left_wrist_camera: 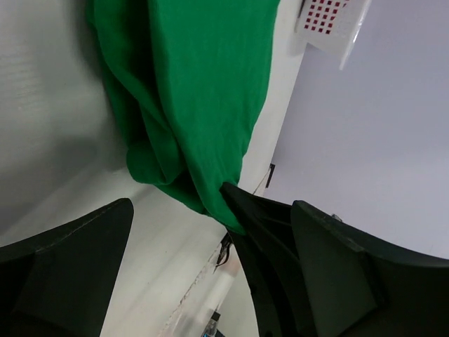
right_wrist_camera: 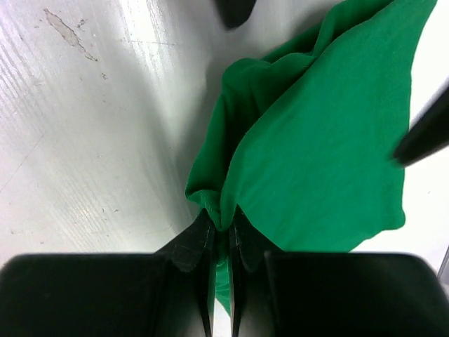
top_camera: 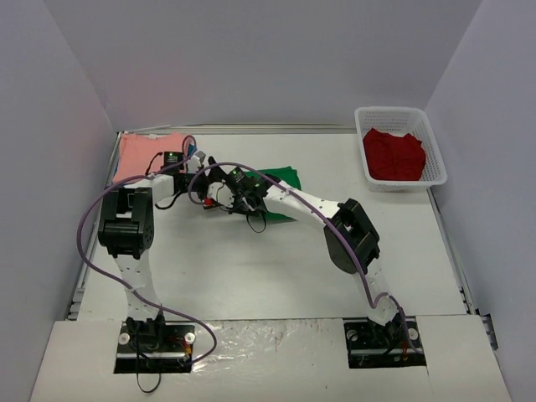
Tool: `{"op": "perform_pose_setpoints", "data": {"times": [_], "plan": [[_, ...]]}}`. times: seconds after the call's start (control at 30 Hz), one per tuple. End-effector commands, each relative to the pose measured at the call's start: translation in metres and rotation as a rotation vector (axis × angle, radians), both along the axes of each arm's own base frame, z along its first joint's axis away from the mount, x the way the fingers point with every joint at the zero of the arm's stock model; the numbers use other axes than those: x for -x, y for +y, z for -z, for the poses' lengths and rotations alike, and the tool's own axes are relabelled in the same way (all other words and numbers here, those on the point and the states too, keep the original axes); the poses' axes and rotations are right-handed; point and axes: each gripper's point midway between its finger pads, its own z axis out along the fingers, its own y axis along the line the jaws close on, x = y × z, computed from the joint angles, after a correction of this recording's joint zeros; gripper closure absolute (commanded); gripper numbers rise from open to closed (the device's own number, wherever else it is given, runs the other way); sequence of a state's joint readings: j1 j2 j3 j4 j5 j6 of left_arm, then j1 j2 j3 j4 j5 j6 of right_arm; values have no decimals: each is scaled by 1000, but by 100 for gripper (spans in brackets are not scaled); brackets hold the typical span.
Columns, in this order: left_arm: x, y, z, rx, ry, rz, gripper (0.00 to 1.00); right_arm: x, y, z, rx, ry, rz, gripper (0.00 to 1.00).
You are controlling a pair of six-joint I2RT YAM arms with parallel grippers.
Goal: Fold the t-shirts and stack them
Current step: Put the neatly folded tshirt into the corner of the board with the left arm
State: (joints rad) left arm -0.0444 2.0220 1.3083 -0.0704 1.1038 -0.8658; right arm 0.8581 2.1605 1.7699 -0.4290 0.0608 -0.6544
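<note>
Folding looks well under way: my right pincer (right_wrist_camera: 219, 232) is clamped on a bunched fold of the green t-shirt (right_wrist_camera: 323, 140) mid-table, my left pincer (left_wrist_camera: 177, 200) gapes wide beside it, the pink t-shirt (top_camera: 146, 155) lies flat far left, and the red t-shirt (top_camera: 394, 155) sits crumpled in the basket (top_camera: 436, 161).

One basket (top_camera: 394, 110), three t-shirts, red t-shirt (top_camera: 394, 155) inside the basket, green t-shirt (top_camera: 283, 177) left of it, salmon-pink t-shirt (top_camera: 142, 155) farther left, two tools, left tool (left_wrist_camera: 175, 210), right tool (right_wrist_camera: 219, 225)

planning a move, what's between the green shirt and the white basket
Only bare table, in the top view; the green shirt and the basket lie apart.
</note>
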Motion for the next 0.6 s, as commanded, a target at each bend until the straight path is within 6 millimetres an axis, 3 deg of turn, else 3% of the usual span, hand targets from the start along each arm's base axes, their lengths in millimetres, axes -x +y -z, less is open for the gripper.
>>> {"op": "perform_pose_setpoints", "data": {"times": [0.0, 0.27, 0.57], "plan": [[0, -4, 17, -45, 42, -10, 6, -4, -2, -2, 33, -7, 14, 100], [7, -12, 56, -99, 125, 34, 6, -5, 1, -5, 29, -7, 11, 100], [0, -34, 72, -154, 120, 106, 6, -5, 8, -19, 14, -20, 3, 100]]}}
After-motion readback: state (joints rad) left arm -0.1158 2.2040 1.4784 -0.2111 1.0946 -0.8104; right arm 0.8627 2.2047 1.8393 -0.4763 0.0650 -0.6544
